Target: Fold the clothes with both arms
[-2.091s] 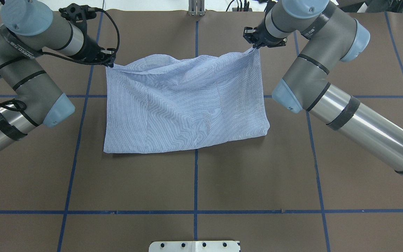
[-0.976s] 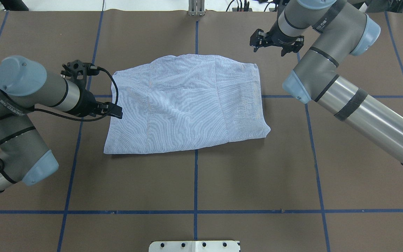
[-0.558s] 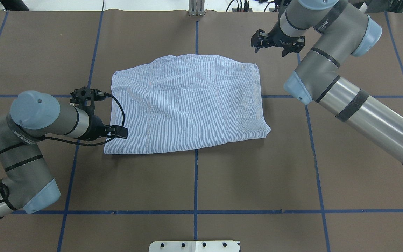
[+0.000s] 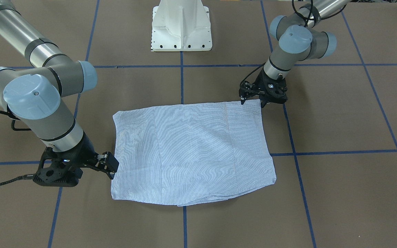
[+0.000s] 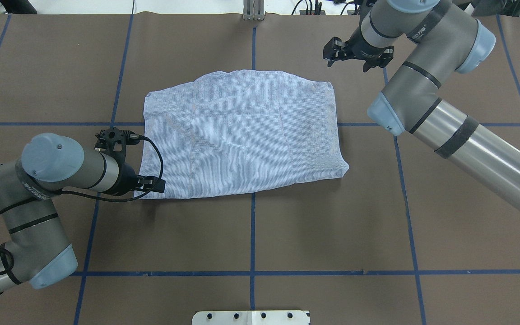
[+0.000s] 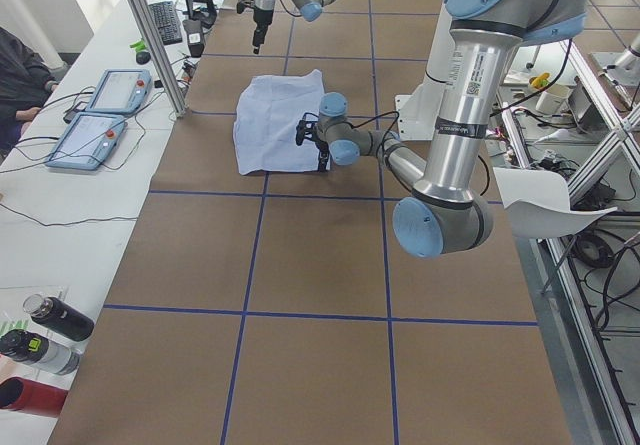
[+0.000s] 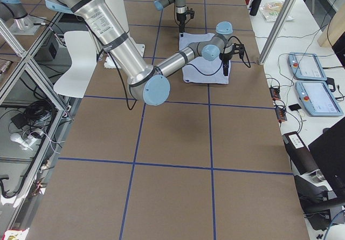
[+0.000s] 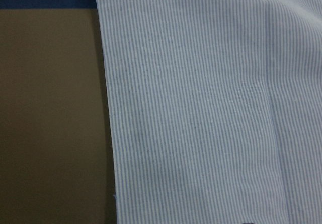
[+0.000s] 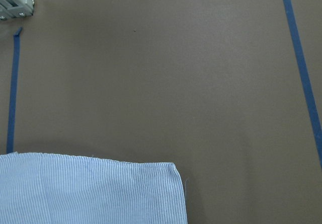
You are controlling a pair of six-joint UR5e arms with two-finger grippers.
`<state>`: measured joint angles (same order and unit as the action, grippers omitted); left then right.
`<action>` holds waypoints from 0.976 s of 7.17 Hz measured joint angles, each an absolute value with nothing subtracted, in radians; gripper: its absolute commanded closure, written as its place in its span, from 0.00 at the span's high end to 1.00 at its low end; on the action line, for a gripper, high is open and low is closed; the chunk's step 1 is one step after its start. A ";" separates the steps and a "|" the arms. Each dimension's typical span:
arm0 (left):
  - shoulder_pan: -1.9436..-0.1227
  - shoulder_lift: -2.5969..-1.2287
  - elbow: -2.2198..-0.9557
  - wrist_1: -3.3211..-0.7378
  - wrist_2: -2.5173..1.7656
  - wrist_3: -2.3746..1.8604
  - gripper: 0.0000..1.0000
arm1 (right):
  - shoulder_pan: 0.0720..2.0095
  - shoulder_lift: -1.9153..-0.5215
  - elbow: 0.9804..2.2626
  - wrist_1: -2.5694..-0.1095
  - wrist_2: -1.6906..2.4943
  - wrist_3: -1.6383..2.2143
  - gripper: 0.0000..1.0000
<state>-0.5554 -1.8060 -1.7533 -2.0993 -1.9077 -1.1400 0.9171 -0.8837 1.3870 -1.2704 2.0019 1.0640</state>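
Overhead exterior: one shirt (image 5: pixel 242 135) lies flat on the surface (image 5: pixel 287 225). Two tools, both spread: left tool (image 4: pixel 252 102) at its near-left corner, right tool (image 5: pixel 348 64) near its far-right corner.

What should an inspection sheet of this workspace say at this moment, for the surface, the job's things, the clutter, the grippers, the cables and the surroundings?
Surface: brown table cover with a grid of blue tape lines.
Job's things: striped light blue shirt, folded to a rough rectangle, lying flat; no gripper holds it.
Clutter: nothing seen.
Grippers: left gripper open, over the shirt's corner nearest the robot on its left; whether it touches the shirt cannot be told. Right gripper open, beside the far right corner, apart from the shirt.
Cables: black cable loops at the left wrist, partly over the shirt's edge.
Surroundings: white pedestal base; control pendants and bottles on the side table.
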 measured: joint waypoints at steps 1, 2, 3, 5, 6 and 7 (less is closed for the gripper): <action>-0.549 -1.797 -1.754 -2.099 -1.907 -1.140 0.72 | 0.917 -0.886 1.393 -1.270 2.001 1.064 1.00; -0.545 -1.793 -1.756 -2.099 -1.908 -1.142 0.54 | 0.917 -0.888 1.398 -1.270 2.001 1.065 1.00; -0.544 -1.792 -1.760 -2.099 -1.912 -1.144 0.29 | 0.917 -0.889 1.400 -1.270 2.000 1.066 1.00; -0.541 -1.792 -1.768 -2.098 -1.919 -1.180 0.00 | 0.917 -0.891 1.402 -1.270 1.999 1.066 1.00; -0.541 -1.792 -1.776 -2.098 -1.921 -1.196 0.00 | 0.917 -0.891 1.402 -1.270 1.998 1.066 1.00; -0.540 -1.790 -1.786 -2.096 -1.920 -1.202 0.00 | 0.917 -0.892 1.402 -1.270 1.997 1.065 1.00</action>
